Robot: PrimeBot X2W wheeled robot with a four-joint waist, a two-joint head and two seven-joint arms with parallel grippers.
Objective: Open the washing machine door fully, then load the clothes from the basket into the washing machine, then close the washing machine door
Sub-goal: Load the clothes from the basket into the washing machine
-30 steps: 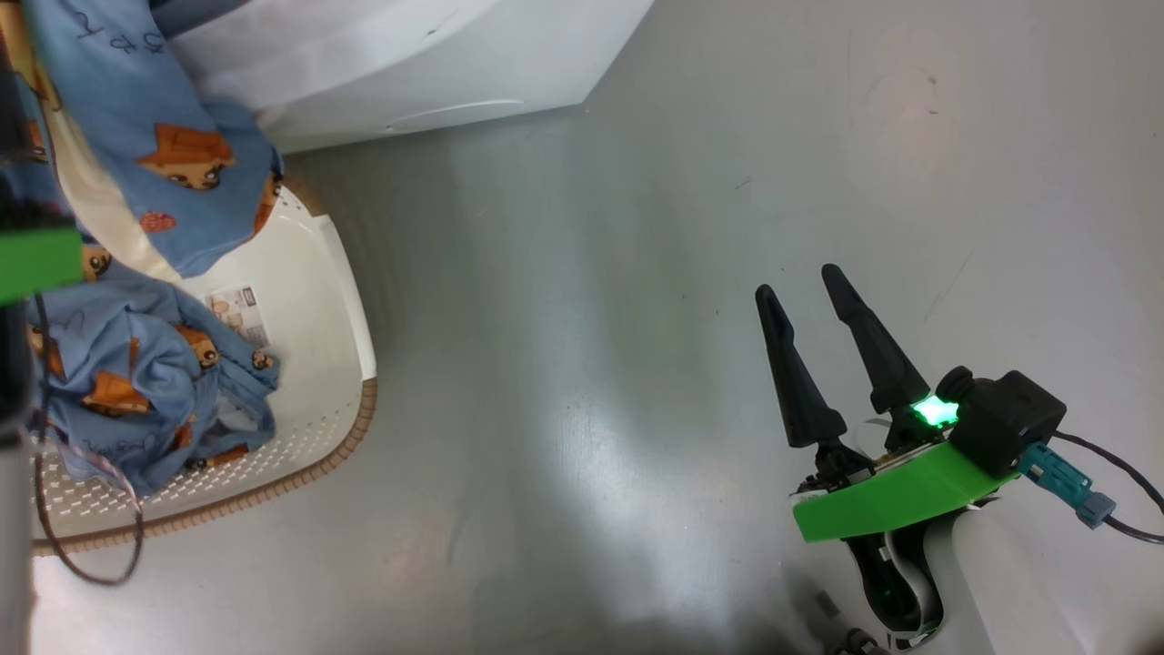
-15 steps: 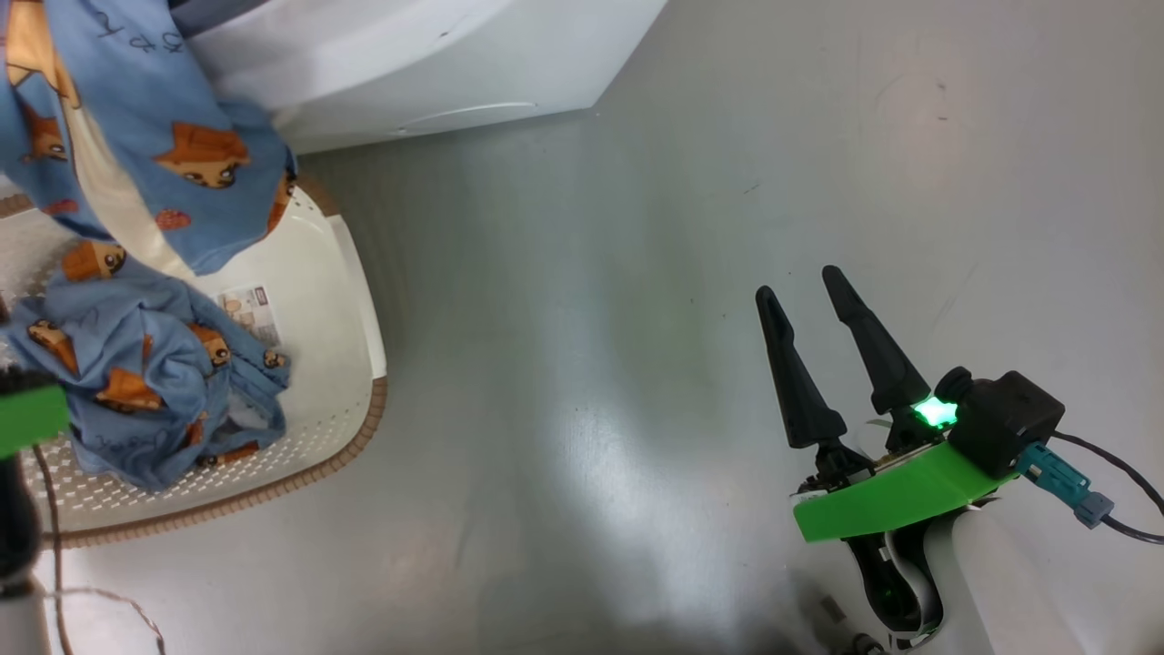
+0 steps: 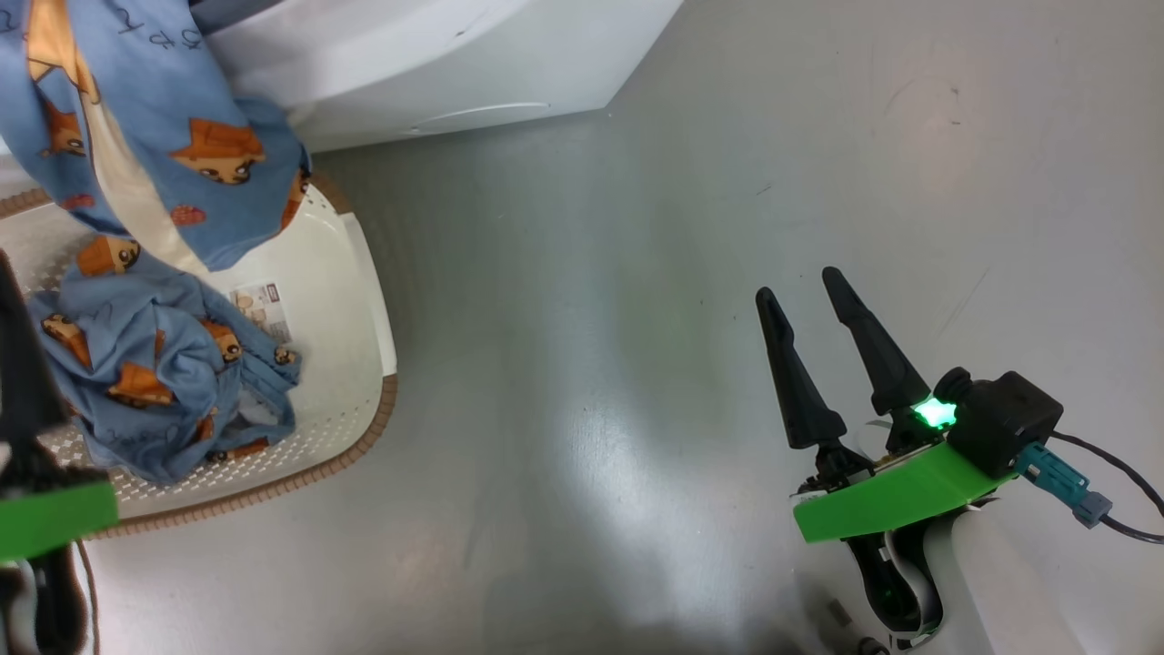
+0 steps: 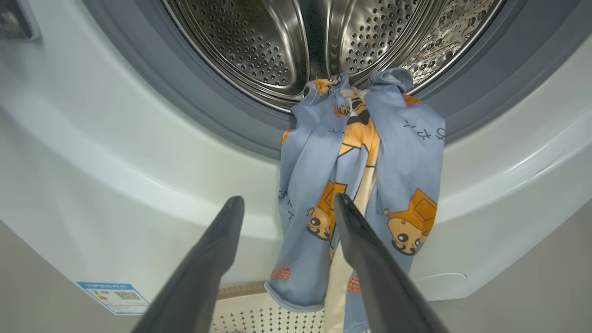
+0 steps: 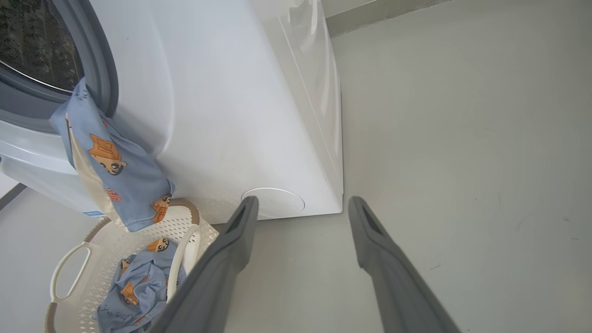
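One of the clothes (image 4: 319, 185), light blue with orange figures, hangs from the steel drum (image 4: 259, 41) over the grey seal (image 4: 185, 97) and down the washing machine's white front (image 5: 222, 92). My left gripper (image 4: 289, 202) is open and empty, a little short of that hanging garment. A second bundle of clothes (image 3: 164, 382) lies in the cream basket (image 3: 359, 300) below it. My right gripper (image 3: 800, 282) stands open over bare floor, well to the right of the basket. The washing machine door is out of view.
The grey floor (image 3: 591, 318) stretches between the basket and my right arm. A round white flap (image 5: 273, 202) and a blue label (image 4: 113, 296) sit low on the machine. A cable (image 3: 1118, 509) trails from my right wrist.
My left arm has drawn back from the hanging garment, its green bracket sliding toward the bottom left. The head camera has shifted slightly. The right gripper stays put.
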